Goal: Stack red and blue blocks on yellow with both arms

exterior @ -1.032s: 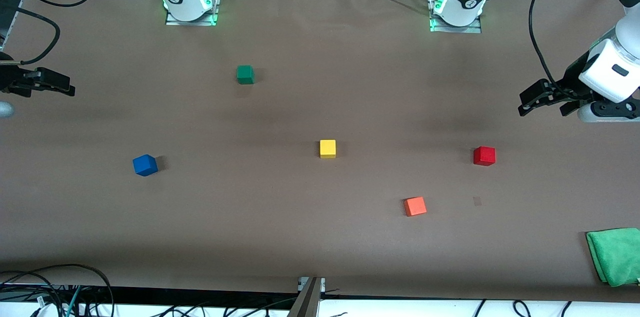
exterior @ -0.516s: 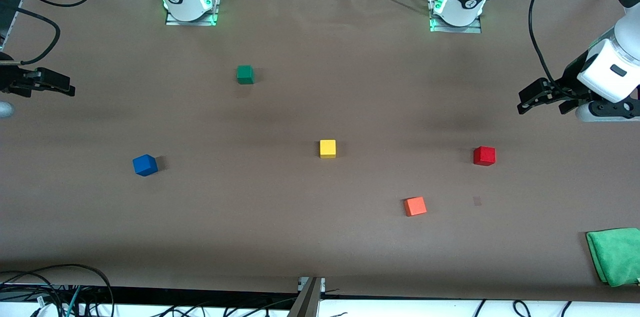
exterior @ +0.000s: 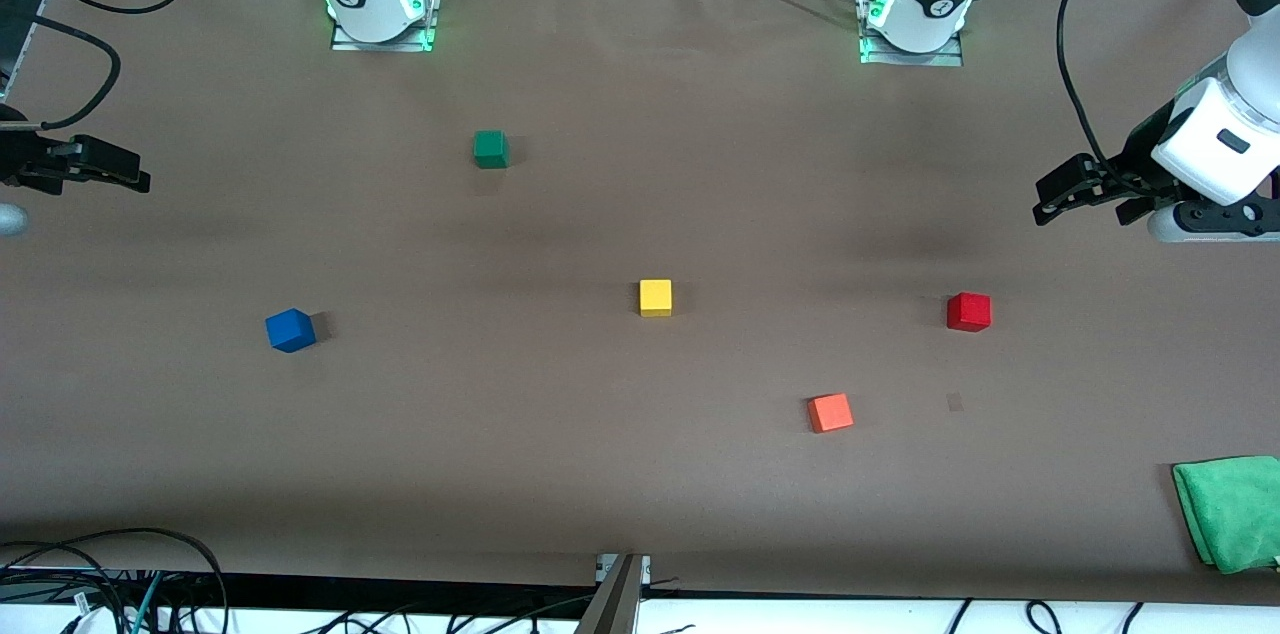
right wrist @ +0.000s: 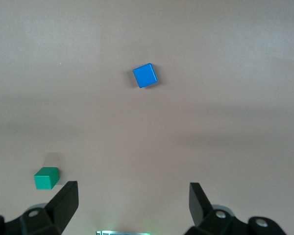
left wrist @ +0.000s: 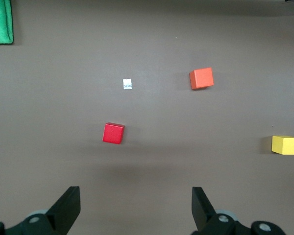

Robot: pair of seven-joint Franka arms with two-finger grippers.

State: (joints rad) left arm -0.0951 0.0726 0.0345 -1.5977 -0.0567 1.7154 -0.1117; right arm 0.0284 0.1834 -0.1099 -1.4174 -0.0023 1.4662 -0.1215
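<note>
The yellow cube (exterior: pixel 655 297) sits mid-table and also shows in the left wrist view (left wrist: pixel 285 145). The red cube (exterior: pixel 968 311) lies toward the left arm's end and shows in the left wrist view (left wrist: pixel 113 133). The blue cube (exterior: pixel 290 330) lies toward the right arm's end and shows in the right wrist view (right wrist: pixel 145 75). My left gripper (exterior: pixel 1070 200) (left wrist: pixel 135 208) is open and empty, up in the air over bare table at the left arm's end. My right gripper (exterior: pixel 110 176) (right wrist: pixel 133 205) is open and empty, held over the table's edge at the right arm's end.
An orange cube (exterior: pixel 830 412) lies nearer to the front camera than the red cube. A green cube (exterior: pixel 490 148) sits nearer the bases. A green cloth (exterior: pixel 1228 510) lies at the table's corner at the left arm's end. A small white tag (left wrist: pixel 127 84) lies by the red cube.
My left gripper has barely moved. The right arm and all cubes have not moved.
</note>
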